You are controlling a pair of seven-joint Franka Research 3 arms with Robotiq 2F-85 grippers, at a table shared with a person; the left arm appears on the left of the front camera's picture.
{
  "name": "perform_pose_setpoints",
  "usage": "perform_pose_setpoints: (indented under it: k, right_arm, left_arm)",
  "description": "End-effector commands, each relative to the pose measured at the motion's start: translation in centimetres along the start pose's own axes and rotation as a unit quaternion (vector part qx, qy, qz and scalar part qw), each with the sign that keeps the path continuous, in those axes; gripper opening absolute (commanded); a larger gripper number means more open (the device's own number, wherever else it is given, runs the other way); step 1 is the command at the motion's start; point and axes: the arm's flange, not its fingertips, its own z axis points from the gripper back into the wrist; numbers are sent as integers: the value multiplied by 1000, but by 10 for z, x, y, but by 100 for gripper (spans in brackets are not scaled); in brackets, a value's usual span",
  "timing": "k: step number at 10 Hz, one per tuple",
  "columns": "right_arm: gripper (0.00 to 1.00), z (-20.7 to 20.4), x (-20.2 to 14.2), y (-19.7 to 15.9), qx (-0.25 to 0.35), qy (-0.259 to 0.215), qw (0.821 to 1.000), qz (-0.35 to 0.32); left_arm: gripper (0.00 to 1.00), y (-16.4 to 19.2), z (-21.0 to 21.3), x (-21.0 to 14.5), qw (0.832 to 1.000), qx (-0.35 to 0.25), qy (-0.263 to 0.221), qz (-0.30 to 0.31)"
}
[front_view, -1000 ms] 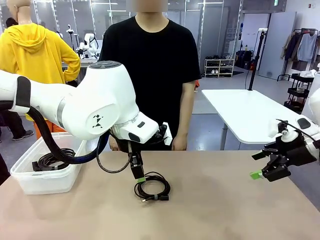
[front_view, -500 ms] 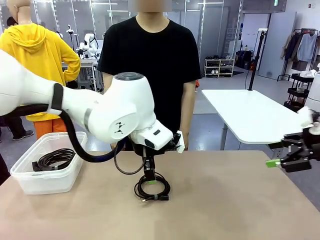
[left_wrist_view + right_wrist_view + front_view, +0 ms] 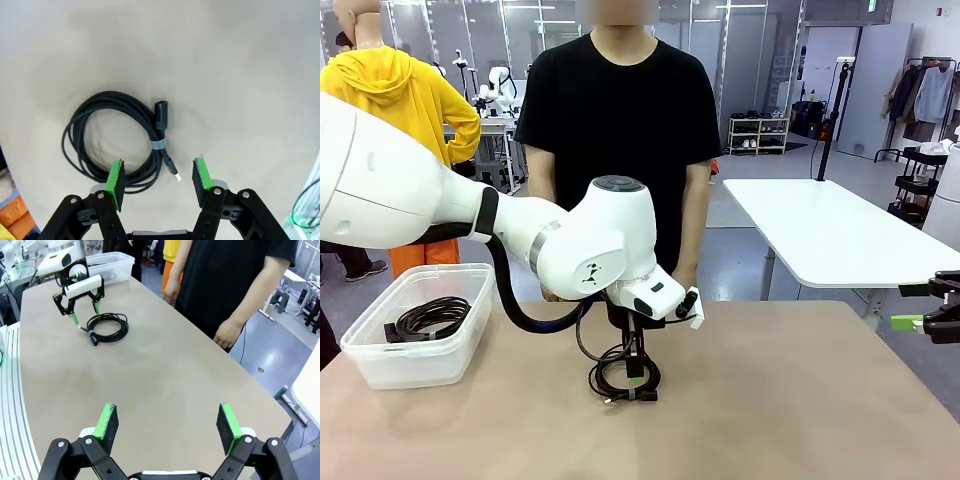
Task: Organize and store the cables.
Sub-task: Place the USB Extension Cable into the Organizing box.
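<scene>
One of the cables (image 3: 626,381), a black coil bound by a small grey tie, lies on the tan table in front of the person. My left gripper (image 3: 634,366) hangs just above its near side, pointing down. In the left wrist view the gripper (image 3: 159,179) is open, its green pads (image 3: 116,183) straddling the coil's (image 3: 114,143) tied edge and plug end without touching. Another coiled cable (image 3: 430,317) rests inside the clear bin (image 3: 380,368). My right gripper (image 3: 926,322) is open at the table's far right edge, (image 3: 164,423) holding nothing. From that wrist view the left gripper (image 3: 80,296) shows beside the coil (image 3: 106,325).
A person in a black shirt stands at the far side of the table, hands (image 3: 227,333) hanging near its edge. The clear bin sits at the table's left end. A white table (image 3: 820,230) stands behind at the right. The table's right half is bare.
My left arm has swung rightward and brought its gripper from the coil's left edge to directly over it. My right gripper has pulled back toward the right edge of the view.
</scene>
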Motion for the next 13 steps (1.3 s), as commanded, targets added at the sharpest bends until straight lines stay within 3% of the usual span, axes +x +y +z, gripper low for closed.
perform_pose_setpoints:
  k: [1,3,12,13]
  right_arm:
    - [100,2,-11,1,-4,2,1000,6]
    - [100,4,-21,1,-1,24,1000,-6]
    - [100,5,-22,-4,-5,19,1000,-21]
    - [100,5,-22,-4,-5,19,1000,-21]
  left_arm:
    - [69,1,-6,8,1000,-17,19,11]
    - [69,-2,-17,5,999,-34,19,15]
    - [69,17,-64,6,995,-81,38,45]
    - [28,16,-63,5,996,-75,39,40]
